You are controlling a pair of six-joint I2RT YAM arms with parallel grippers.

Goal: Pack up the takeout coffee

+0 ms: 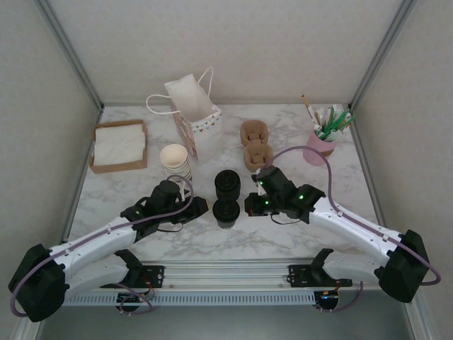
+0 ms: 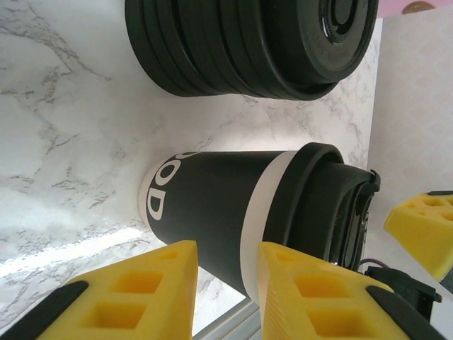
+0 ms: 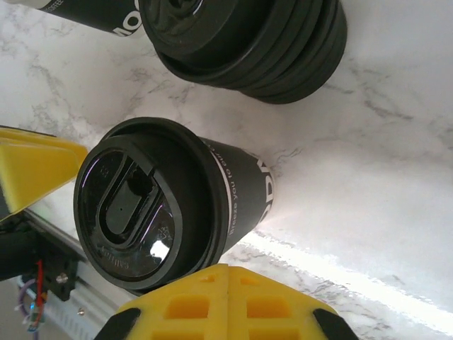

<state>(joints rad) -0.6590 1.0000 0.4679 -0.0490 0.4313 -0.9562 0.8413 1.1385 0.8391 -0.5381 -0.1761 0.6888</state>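
The marble counter (image 1: 340, 212) bears the takeout coffee (image 1: 226, 211) upright between the left end effector (image 1: 201, 207) and the right end effector (image 1: 249, 206). A stack of black lids (image 1: 227, 184) stands just beyond them. Farther past them are cream cups (image 1: 175, 161), a paper bag (image 1: 192, 112), a napkin tray (image 1: 119, 145), brown carriers (image 1: 253, 145) and a pink cup (image 1: 318, 147).

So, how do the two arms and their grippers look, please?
The left arm and right arm have white links with black joints; a thin purple cable runs along each. Small green lights glow at the right wrist. The fingers are yellow blocks with square pockets and black strips.

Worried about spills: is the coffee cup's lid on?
On: the black lid caps the whole rim of the cup.
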